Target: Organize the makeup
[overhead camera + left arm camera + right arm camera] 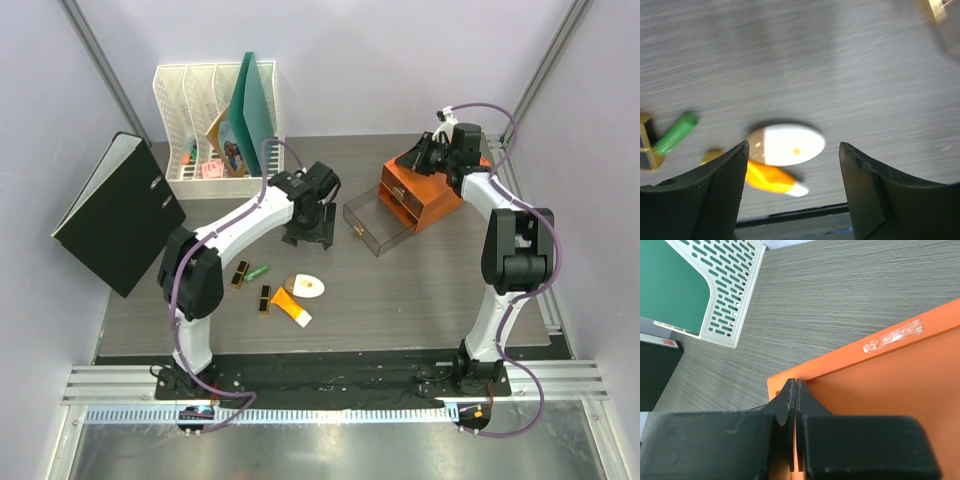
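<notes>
The makeup lies loose on the table in front of the left arm: a white oval compact (pixel 305 286) (pixel 786 144), an orange white-capped tube (pixel 290 308) (pixel 771 179), a green tube (pixel 258 271) (pixel 676 132) and two black-gold lipsticks (pixel 240 273) (pixel 265 299). My left gripper (pixel 308 235) (pixel 794 147) hovers above the table just behind the compact, open, with nothing between its fingers. Over the top back corner of the orange drawer box (pixel 425 195) (pixel 890 375), my right gripper (pixel 428 155) (pixel 795 382) is shut, its fingertips pressed together and holding nothing.
A clear drawer (pixel 375 222) stands pulled out of the orange box toward the left. A white file rack (pixel 200 120) (pixel 725 290) with a green folder (pixel 250 100) stands at the back left. A black binder (pixel 115 215) leans at the left edge.
</notes>
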Tool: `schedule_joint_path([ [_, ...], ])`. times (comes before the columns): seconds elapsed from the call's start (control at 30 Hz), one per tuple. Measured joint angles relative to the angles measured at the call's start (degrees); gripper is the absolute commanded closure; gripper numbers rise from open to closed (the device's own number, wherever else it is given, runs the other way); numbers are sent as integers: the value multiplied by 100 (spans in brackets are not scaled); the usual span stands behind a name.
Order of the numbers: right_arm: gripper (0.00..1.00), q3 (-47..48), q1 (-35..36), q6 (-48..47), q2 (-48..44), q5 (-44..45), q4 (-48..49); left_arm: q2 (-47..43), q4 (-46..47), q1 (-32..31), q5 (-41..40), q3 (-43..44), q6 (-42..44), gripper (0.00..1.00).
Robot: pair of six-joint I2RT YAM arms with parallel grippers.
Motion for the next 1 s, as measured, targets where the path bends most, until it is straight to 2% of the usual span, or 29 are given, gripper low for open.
schedule_joint_path([
  [0.3, 99, 2, 0, 0, -2, 0, -2, -428, -378, 79, -444, -1088, 455, 20],
  [0.53, 99, 2, 0, 0, -2, 0, -2, -1172, -382, 697, -472, -2065, 422, 21],
  [0.63, 99, 2, 0, 0, -2, 0, -2, -1362, -389, 892, -555, -2120, 428, 21],
  [0.83, 99, 2, 0, 0, -2, 0, -2, -1408, -389, 866, -544, -2105, 444, 21],
  [1.0, 99, 2, 0, 0, -2, 0, -2, -1403, -380, 861, -319, -1764, 459, 22],
])
